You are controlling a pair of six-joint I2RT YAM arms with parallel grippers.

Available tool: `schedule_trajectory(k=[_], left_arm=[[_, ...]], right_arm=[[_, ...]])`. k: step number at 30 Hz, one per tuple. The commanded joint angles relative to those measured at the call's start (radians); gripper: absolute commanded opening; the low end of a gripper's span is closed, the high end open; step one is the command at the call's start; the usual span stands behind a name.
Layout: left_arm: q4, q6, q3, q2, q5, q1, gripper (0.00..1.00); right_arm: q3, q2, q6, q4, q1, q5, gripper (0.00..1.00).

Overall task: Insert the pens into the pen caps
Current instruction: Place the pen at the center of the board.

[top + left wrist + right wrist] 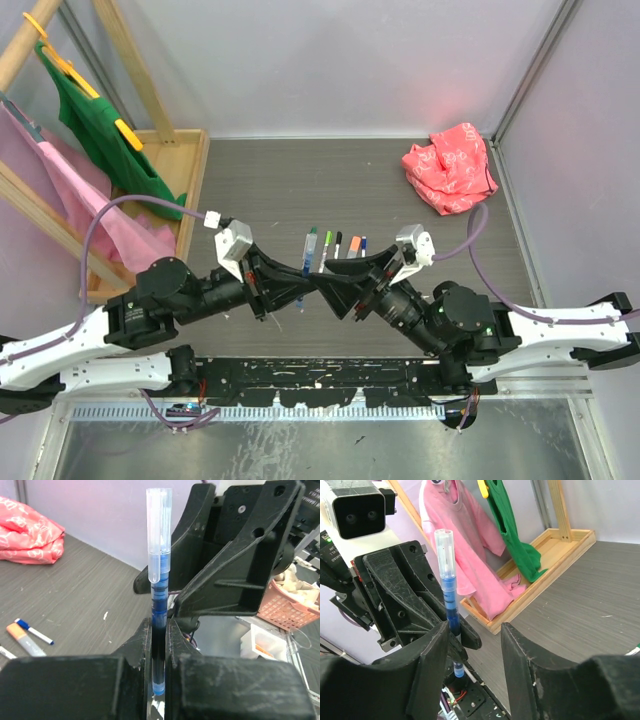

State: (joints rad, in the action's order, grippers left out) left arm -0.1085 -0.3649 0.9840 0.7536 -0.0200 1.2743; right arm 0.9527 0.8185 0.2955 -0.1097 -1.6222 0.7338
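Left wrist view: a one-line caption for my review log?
Left gripper shut on a blue pen with a clear cap on its end, right gripper close behind.

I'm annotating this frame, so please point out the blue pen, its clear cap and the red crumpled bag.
blue pen [159, 605], left wrist view, mid-barrel.
clear cap [159, 530], left wrist view, middle of the cap.
red crumpled bag [452, 166], top external view, centre of the bag.

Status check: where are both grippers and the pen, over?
Left gripper jaws shut on blue pen, upright, clear cap on top. Right gripper jaws open, empty, beside it. Other pens lie on table beyond; nothing blocking.
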Motion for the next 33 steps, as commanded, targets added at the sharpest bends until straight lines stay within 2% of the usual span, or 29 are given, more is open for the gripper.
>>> schedule_trajectory(k=[1,8,13,15,21,25,27,29,33], left_arm=[[-0.067,0.040,0.066,-0.010,-0.063,-0.003,0.00],[-0.271,0.019,0.077,-0.046,-0.272,-0.003,0.00],[-0.401,-0.034,0.085,-0.021,-0.407,-0.003,0.00],[-0.449,-0.044,0.101,0.012,-0.441,-0.004,0.00],[-0.519,-0.066,0.149,0.116,-0.422,-0.088,0.00],[-0.518,-0.108,0.124,0.137,-0.348,-0.201,0.00],[-0.505,-0.123,0.096,0.144,-0.308,-0.251,0.00],[-0.491,-0.130,0.071,0.155,-0.278,-0.290,0.00],[-0.461,-0.134,0.027,0.204,-0.211,-0.362,0.00]], right_arm=[[0.036,-0.038,-0.052,0.009,-0.005,0.026,0.53],[0.052,-0.025,0.025,0.261,-0.005,0.179,0.58],[0.127,0.076,0.157,0.582,-0.003,0.323,0.67],[0.171,0.127,0.196,0.685,0.008,0.338,0.71],[0.208,0.225,0.216,0.794,0.122,0.198,0.90],[0.151,0.194,0.213,0.749,0.199,0.127,0.91],[0.115,0.160,0.202,0.723,0.265,0.063,0.92],[0.073,0.128,0.189,0.699,0.340,-0.026,0.99],[-0.001,0.083,0.172,0.673,0.473,-0.126,0.99]])
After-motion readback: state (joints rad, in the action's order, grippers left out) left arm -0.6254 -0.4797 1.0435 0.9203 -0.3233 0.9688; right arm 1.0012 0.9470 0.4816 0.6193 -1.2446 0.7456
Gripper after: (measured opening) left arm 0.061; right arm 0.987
